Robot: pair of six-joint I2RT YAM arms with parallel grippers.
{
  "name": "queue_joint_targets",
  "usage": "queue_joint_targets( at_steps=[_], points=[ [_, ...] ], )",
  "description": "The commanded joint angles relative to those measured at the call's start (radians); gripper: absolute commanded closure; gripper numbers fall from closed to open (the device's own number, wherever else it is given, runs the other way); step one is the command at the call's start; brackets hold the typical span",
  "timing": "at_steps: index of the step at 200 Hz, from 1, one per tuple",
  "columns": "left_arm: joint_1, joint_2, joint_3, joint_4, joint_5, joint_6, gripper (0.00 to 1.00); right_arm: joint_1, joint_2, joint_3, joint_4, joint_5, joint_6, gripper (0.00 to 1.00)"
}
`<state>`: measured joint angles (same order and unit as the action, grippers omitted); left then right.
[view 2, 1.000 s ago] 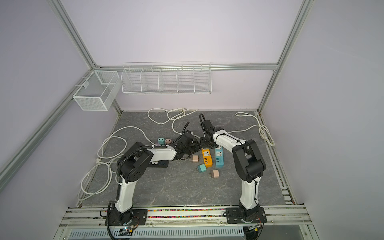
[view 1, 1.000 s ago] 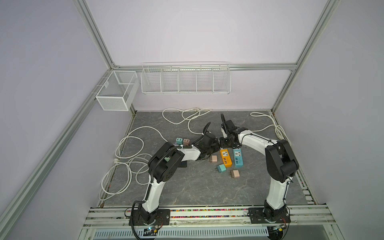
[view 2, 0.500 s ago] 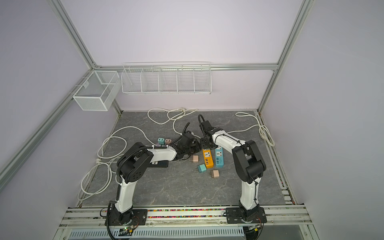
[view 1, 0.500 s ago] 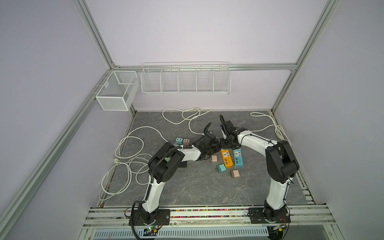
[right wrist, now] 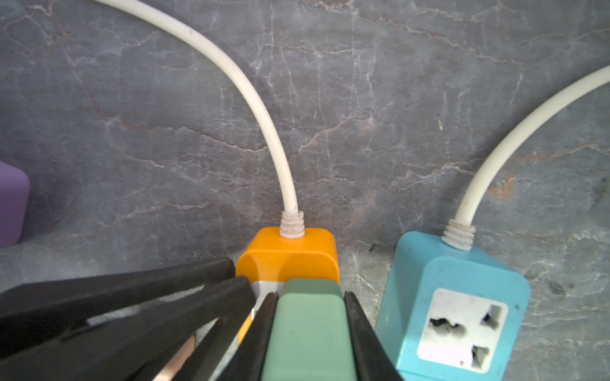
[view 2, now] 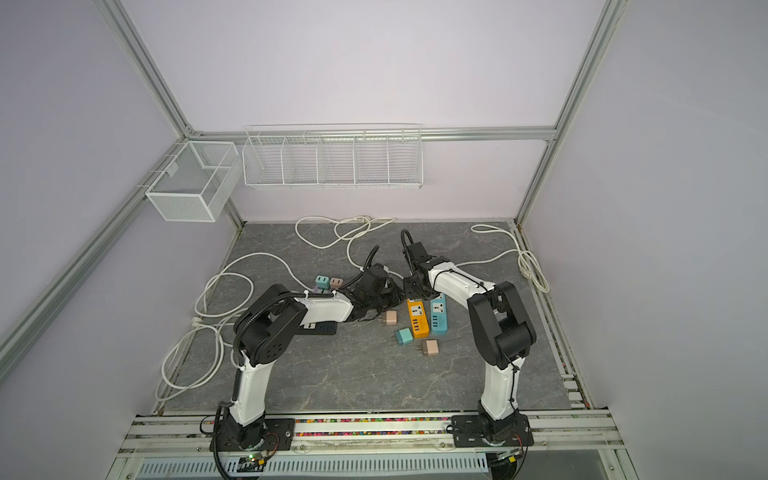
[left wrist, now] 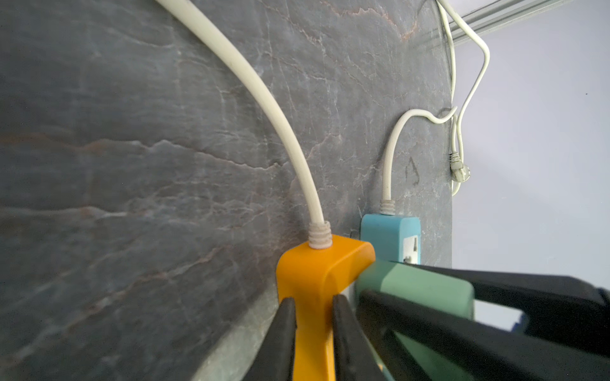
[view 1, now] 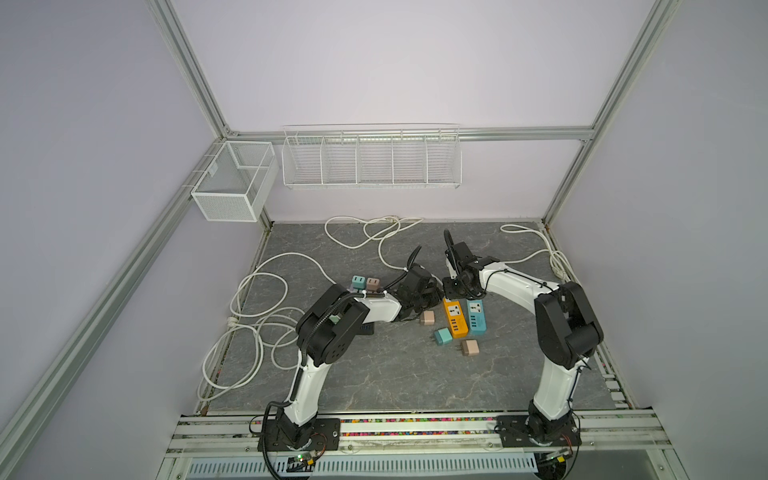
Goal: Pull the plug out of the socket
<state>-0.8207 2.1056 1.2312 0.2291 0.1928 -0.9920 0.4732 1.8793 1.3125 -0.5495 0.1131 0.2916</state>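
The socket is an orange power strip (view 1: pixel 455 318) (view 2: pixel 417 318) lying on the grey slate floor, with a white cord leaving its far end. A green plug (right wrist: pixel 310 330) (left wrist: pixel 416 287) stands on the strip's white face near that end, its base against the face. My right gripper (right wrist: pixel 310 297) is shut on the green plug, one finger on each side. My left gripper (left wrist: pixel 312 300) is shut across the orange strip (left wrist: pixel 317 264) just beside the plug. Both grippers meet over the strip's far end in both top views and hide the plug there.
A blue power strip (right wrist: pixel 455 306) (view 1: pixel 477 318) lies right next to the orange one. Loose plugs lie nearby: beige (view 1: pixel 427 318), teal (view 1: pixel 443 336), beige (view 1: pixel 469 348). A purple block (right wrist: pixel 10 204) sits to one side. White cords (view 1: pixel 266 299) loop across the floor's left and back.
Hardly anything differs. Both grippers stay at the orange strip's far end, and the right wrist has only shifted very slightly.
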Motion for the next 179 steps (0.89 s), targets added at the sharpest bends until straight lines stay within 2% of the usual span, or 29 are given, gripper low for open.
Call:
queue_joint_targets(
  at_steps=[1,35,75,100,121,179],
  points=[
    [-0.008,0.042,-0.042,-0.103,0.05,-0.006,0.75,-0.001,-0.048,-0.011,0.055,-0.029,0.011,0.86],
    [-0.007,0.039,-0.041,-0.101,0.051,0.001,0.74,-0.001,-0.05,-0.005,0.049,-0.031,0.008,0.87],
    [-0.008,0.051,-0.077,-0.123,0.033,-0.008,0.76,-0.005,-0.068,-0.003,0.04,0.023,-0.025,0.88],
    [-0.005,0.063,-0.082,-0.158,0.015,-0.002,0.77,0.009,-0.066,-0.01,0.055,-0.027,-0.025,0.89],
    [-0.006,0.065,-0.083,-0.166,0.007,-0.001,0.79,0.025,-0.065,-0.006,0.053,-0.011,-0.034,0.9],
    [-0.008,0.067,-0.071,-0.199,0.01,0.001,0.79,-0.013,-0.08,-0.005,0.03,0.019,-0.068,0.9]
  ],
)
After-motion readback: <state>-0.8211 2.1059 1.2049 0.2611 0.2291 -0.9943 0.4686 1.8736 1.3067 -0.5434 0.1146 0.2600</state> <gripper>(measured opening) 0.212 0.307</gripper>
